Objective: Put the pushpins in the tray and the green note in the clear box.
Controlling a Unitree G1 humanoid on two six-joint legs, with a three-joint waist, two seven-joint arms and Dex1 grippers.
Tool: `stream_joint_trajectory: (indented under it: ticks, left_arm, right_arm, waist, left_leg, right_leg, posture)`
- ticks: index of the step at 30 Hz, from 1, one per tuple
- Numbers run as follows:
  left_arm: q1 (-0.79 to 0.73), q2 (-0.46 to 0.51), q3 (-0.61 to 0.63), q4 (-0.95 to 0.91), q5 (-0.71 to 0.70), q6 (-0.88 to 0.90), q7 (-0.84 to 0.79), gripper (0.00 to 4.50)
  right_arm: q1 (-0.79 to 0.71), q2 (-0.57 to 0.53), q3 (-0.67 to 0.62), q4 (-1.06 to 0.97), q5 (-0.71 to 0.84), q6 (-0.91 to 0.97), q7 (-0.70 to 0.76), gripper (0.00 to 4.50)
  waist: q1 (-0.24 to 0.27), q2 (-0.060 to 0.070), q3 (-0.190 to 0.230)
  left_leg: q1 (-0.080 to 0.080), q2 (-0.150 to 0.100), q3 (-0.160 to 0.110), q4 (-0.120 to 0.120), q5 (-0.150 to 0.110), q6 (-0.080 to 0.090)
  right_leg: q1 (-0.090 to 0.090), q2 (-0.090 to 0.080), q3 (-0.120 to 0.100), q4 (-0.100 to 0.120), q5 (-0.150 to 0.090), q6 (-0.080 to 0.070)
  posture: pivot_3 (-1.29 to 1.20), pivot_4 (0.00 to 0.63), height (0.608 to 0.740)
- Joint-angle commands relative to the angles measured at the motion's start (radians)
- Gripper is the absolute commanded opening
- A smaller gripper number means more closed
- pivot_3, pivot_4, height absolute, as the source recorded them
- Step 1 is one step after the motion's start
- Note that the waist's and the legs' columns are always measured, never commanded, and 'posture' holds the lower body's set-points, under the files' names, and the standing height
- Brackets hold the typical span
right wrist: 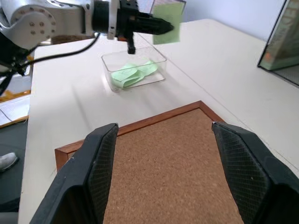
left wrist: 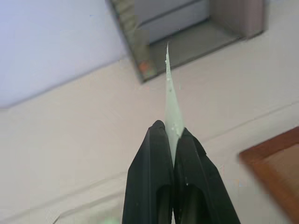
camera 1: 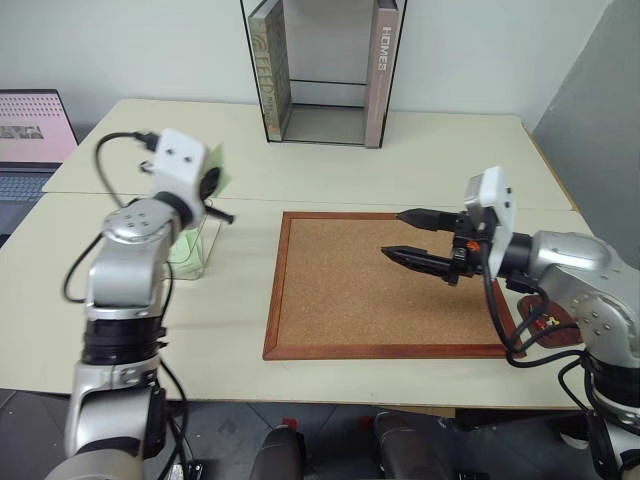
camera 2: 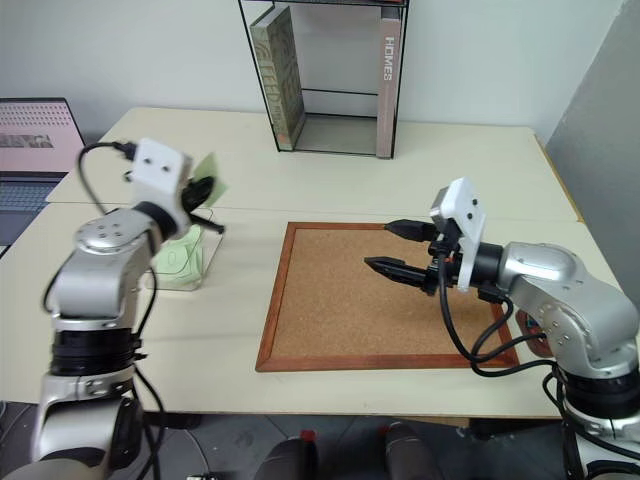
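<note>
Two green slips (right wrist: 133, 72) in clear box (right wrist: 135, 70)

- A pale cream rectangular table (camera 1: 400, 170) is set against a plain white wall (camera 1: 150, 40).
- A grey panel (camera 1: 590, 110) is seen at the right.
- An open laptop (camera 1: 30, 140) is placed at the left.

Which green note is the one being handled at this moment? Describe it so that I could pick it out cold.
Start at the cork board on the table, then look to its left, to the clear box. Above the box, the left gripper is shut on a flat green note. Unlike the crumpled green notes lying inside the box, this one is held in the air.
</note>
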State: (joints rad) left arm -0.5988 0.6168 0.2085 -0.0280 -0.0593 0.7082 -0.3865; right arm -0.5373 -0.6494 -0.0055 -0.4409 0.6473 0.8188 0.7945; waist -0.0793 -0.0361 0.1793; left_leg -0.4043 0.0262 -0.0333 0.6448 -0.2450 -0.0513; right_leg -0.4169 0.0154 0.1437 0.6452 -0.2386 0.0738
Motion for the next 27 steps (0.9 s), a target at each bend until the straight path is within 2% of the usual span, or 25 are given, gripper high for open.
stream_joint_trajectory:
  ticks: [1, 9, 11, 13, 16, 27]
  left_arm:
    - [0.042, 0.048, 0.093, -0.019, -0.006, 0.075, 0.034, 0.00]
    - [0.073, 0.064, 0.114, 0.006, -0.025, 0.121, 0.044, 0.00]
    - [0.069, 0.057, 0.122, 0.004, -0.040, 0.140, 0.050, 0.41]
    - [0.064, 0.054, 0.128, -0.001, -0.055, 0.158, 0.052, 0.62]
    - [0.057, 0.047, 0.130, -0.019, -0.079, 0.181, 0.053, 1.39]
    - [0.056, 0.051, 0.118, -0.050, -0.094, 0.150, 0.070, 3.59]
  right_arm:
    - [-0.058, 0.027, 0.069, 0.071, -0.052, -0.084, 0.048, 3.40]
    - [-0.092, 0.056, 0.170, 0.156, -0.143, -0.187, 0.117, 3.40]
    - [-0.094, 0.058, 0.177, 0.161, -0.155, -0.198, 0.125, 3.44]
    - [-0.096, 0.062, 0.179, 0.163, -0.162, -0.202, 0.129, 3.44]
    - [-0.099, 0.066, 0.181, 0.164, -0.169, -0.203, 0.133, 3.44]
    - [-0.107, 0.071, 0.179, 0.162, -0.178, -0.200, 0.141, 3.44]
  waist:
    - [-0.001, 0.000, 0.000]
    - [0.003, 0.000, 0.000]
    - [0.002, 0.000, 0.000]
    - [0.001, 0.000, 0.000]
    - [0.001, 0.000, 0.000]
    - [0.001, 0.000, 0.000]
  left_leg:
    - [-0.001, 0.000, -0.001, 0.000, 0.000, 0.000]
    - [-0.004, 0.001, -0.006, 0.002, 0.000, 0.000]
    - [-0.004, 0.001, -0.006, 0.002, 0.000, 0.000]
    - [-0.004, 0.001, -0.007, 0.002, 0.000, 0.000]
    - [-0.005, 0.001, -0.009, 0.002, 0.000, 0.000]
    - [-0.005, 0.001, -0.015, 0.002, 0.001, -0.001]
  right_leg:
    - [-0.001, 0.000, -0.001, 0.000, 0.000, 0.000]
    - [-0.003, 0.000, -0.007, 0.002, 0.000, -0.001]
    - [-0.003, 0.000, -0.008, 0.002, 0.000, -0.001]
    - [-0.003, 0.000, -0.009, 0.003, 0.001, -0.002]
    - [-0.003, 0.000, -0.011, 0.003, 0.003, -0.007]
    - [-0.002, 0.000, -0.017, 0.004, 0.004, -0.008]
  posture:
    - [0.00, 0.150, 0.740]
    - [0.00, 0.150, 0.740]
    - [0.00, 0.150, 0.740]
    - [0.00, 0.150, 0.740]
    - [0.00, 0.150, 0.740]
    - [0.00, 0.150, 0.740]
